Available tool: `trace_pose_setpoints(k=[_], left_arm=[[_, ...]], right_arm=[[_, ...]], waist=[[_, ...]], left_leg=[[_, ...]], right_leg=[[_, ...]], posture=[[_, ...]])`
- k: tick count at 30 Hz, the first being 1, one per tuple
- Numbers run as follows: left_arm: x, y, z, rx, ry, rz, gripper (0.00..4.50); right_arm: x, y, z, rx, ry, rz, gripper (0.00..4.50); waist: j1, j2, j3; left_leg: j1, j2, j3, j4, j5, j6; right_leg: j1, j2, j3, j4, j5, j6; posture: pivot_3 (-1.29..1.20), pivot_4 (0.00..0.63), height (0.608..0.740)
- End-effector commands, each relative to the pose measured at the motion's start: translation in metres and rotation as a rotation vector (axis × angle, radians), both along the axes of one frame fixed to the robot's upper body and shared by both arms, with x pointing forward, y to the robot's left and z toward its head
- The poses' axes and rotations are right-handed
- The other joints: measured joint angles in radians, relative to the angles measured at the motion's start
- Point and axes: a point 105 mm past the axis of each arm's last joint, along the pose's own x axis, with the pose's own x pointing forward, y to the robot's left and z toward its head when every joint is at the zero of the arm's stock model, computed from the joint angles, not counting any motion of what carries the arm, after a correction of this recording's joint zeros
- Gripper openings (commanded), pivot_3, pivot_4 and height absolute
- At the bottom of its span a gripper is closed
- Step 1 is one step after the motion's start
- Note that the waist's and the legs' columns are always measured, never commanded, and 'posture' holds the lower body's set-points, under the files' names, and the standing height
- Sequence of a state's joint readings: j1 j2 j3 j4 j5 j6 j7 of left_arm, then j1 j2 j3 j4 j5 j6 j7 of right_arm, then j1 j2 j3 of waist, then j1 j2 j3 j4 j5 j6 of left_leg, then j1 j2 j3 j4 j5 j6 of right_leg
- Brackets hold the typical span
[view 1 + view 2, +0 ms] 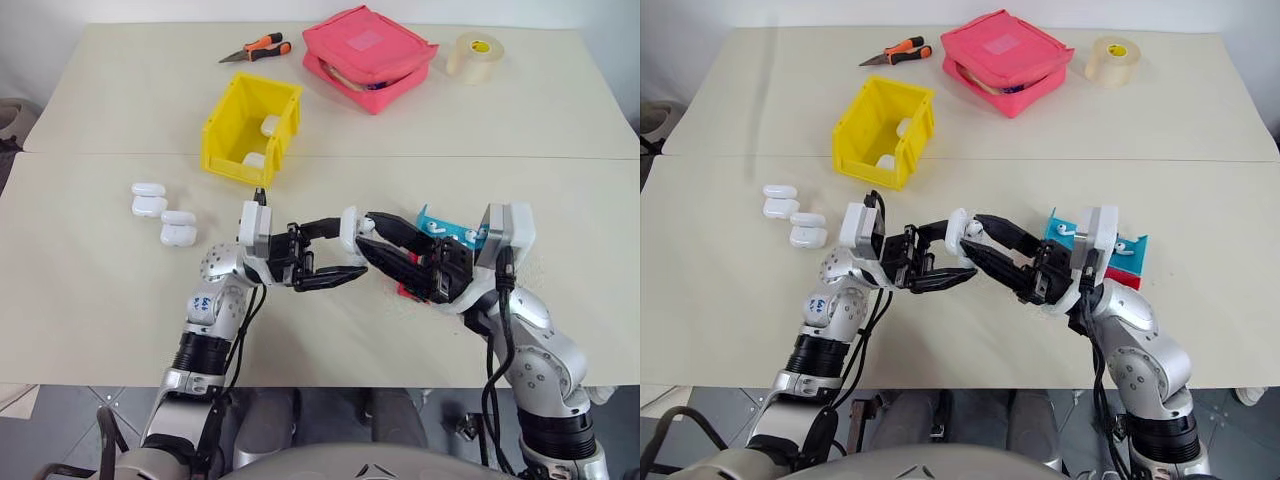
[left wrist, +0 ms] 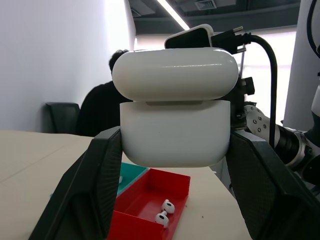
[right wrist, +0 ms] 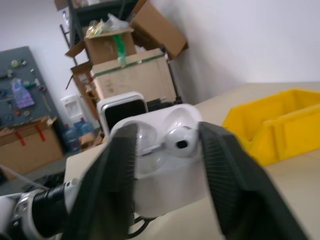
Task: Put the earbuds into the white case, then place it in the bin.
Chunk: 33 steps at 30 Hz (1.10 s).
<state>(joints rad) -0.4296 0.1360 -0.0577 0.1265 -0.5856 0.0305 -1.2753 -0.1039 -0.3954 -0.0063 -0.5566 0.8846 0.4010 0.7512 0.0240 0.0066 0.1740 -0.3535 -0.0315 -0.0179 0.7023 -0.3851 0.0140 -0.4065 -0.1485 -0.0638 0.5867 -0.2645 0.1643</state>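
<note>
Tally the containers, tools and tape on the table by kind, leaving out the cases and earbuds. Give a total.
yellow bin: 1
shallow trays: 2, the blue tray and the red tray
pink pouch: 1
tape roll: 1
orange-handled pliers: 1
Total: 6

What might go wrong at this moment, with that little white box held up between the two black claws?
1. One small glossy white earbud sits in the open glossy white case; it may not be fully seated, so the lid could jam.
2. The left tool pinches the smooth case at its sides only; a nudge from the right tool might twist it loose over the table.
</note>
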Motion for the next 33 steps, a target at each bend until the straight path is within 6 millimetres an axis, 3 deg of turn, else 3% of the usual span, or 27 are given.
trace_pose_setpoints(k=[1,4,8,13,15,21,27,33], left_arm=[[-0.003,-0.005,0.013,-0.03,-0.063,-0.019,2.76],[-0.002,-0.003,0.012,-0.027,-0.057,-0.004,2.76],[0.003,0.004,0.006,-0.006,-0.049,0.031,2.76],[0.003,0.015,-0.003,0.035,-0.065,0.046,2.76],[-0.001,0.018,-0.007,0.06,-0.086,0.027,2.76],[-0.009,0.021,-0.011,0.093,-0.122,-0.022,2.76],[-0.012,0.016,-0.008,0.076,-0.13,-0.028,2.76],[-0.013,0.008,-0.006,0.057,-0.135,-0.027,2.76]], right_arm=[[-0.011,0.002,0.006,-0.018,-0.025,0.048,3.58],[-0.013,-0.01,0.009,-0.046,-0.048,0.014,4.46],[-0.015,-0.044,0.008,-0.133,-0.065,-0.113,4.46],[-0.019,-0.107,-0.002,-0.304,-0.053,-0.311,4.46],[-0.023,-0.136,-0.015,-0.432,-0.047,-0.383,4.46],[-0.031,-0.2,-0.048,-0.68,0.064,-0.468,4.46],[-0.007,-0.199,-0.034,-0.742,0.029,-0.455,4.46],[0.034,-0.21,-0.026,-0.998,0.221,-0.504,4.46]], waist=[[0.0,0.0,0.0],[0.001,0.0,0.0],[0.003,0.0,0.0],[0.003,0.0,0.0],[0.003,0.0,0.0],[0.002,-0.001,0.0],[-0.004,0.0,0.0],[0.003,0.0,0.0]], left_leg=[[0.0,0.0,0.0,0.0,0.0,0.0],[0.0,0.0,0.0,0.0,0.0,0.0],[-0.001,-0.001,0.001,0.0,0.0,0.0],[-0.001,0.0,0.003,0.0,0.0,0.0],[-0.001,0.0,0.004,0.0,0.0,0.001],[0.0,-0.001,0.004,0.0,-0.001,0.001],[0.002,0.001,0.003,0.0,0.0,0.001],[0.002,0.001,0.0,0.001,0.0,0.001]], right_leg=[[0.0,0.0,0.0,0.0,0.0,0.0],[0.0,0.0,0.0,0.0,0.0,0.0],[0.0,0.0,0.0,-0.001,0.0,0.0],[0.0,0.0,-0.001,-0.001,0.0,0.0],[0.001,0.0,0.0,-0.001,0.0,0.0],[0.001,0.0,0.0,-0.001,0.0,0.0],[0.001,0.0,0.0,-0.001,0.0,0.0],[0.001,-0.001,0.001,0.0,0.0,0.0]], posture=[[0.0,0.15,0.74],[0.0,0.15,0.74],[0.0,0.15,0.74],[0.0,0.15,0.74],[0.0,0.15,0.74],[0.0,0.15,0.74],[0.0,0.15,0.74],[0.0,0.15,0.74]])
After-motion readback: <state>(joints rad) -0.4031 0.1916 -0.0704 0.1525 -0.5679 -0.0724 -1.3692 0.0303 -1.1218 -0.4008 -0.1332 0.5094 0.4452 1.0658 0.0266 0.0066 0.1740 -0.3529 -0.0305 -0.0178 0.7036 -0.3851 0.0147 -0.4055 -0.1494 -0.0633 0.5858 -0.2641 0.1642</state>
